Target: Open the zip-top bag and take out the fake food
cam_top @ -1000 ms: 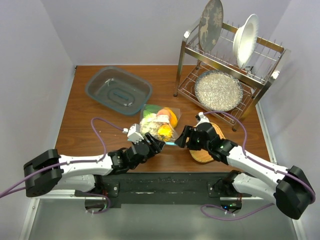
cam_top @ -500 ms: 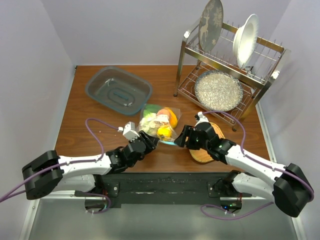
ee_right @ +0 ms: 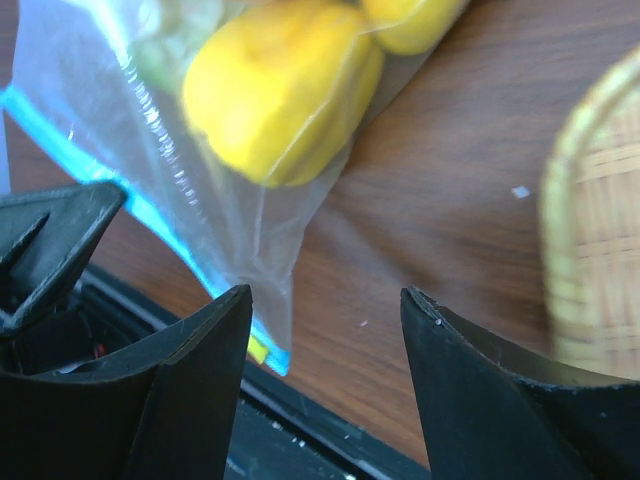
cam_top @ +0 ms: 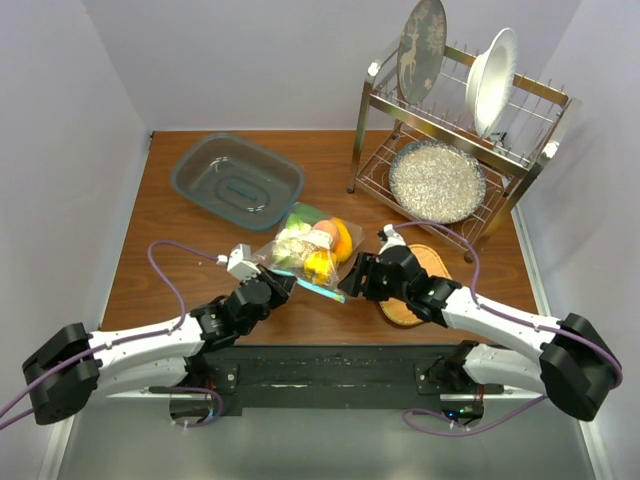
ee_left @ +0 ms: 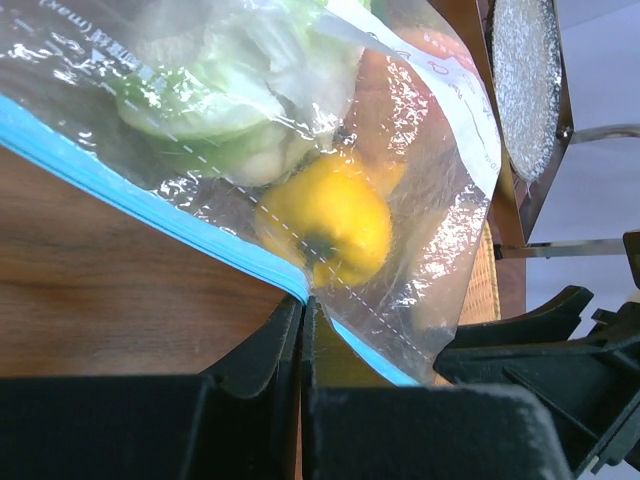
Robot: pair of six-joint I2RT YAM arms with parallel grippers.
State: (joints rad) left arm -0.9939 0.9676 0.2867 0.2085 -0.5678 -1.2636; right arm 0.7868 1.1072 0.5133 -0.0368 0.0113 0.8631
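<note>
The zip-top bag (cam_top: 305, 250) lies on the wooden table, its blue zip strip (ee_left: 150, 205) along the near edge. Through the plastic I see fake food: a yellow pepper (ee_left: 330, 225), a white-green cauliflower (ee_left: 210, 95) and an orange piece (cam_top: 343, 238). My left gripper (cam_top: 285, 281) is shut on the zip strip, which runs in between its jaws (ee_left: 303, 303). My right gripper (cam_top: 348, 283) stands open at the bag's right corner (ee_right: 268, 270), which sits just inside its left finger (ee_right: 215, 340). The same pepper (ee_right: 275, 90) shows beyond the right gripper (ee_right: 325, 300).
A round woven mat (cam_top: 412, 292) lies under the right arm, also at the right edge (ee_right: 600, 240). A grey-blue tub (cam_top: 237, 180) sits at the back left. A wire dish rack (cam_top: 372, 130) with plates and a glittery bowl (cam_top: 437, 180) stands at the back right.
The left gripper has shut on the zip strip and moved left, taking the bag with it. The right gripper has followed leftward, staying open.
</note>
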